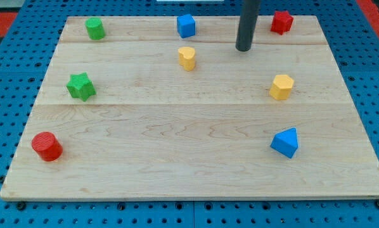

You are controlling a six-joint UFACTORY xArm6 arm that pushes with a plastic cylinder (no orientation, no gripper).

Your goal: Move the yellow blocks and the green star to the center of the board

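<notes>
A yellow heart-like block [187, 57] lies at the upper middle of the wooden board [189, 158]. A yellow hexagon block [281, 87] lies at the view's right. The green star [81, 87] lies at the view's left. My tip [243, 48] stands near the top edge, to the right of the yellow heart-like block and up-left of the yellow hexagon, touching neither.
A green cylinder [95, 28] sits at the top left, a blue cube [186, 26] at the top middle, a red star-like block [281, 22] at the top right. A red cylinder [47, 146] lies at the bottom left, a blue triangle block [285, 142] at the lower right.
</notes>
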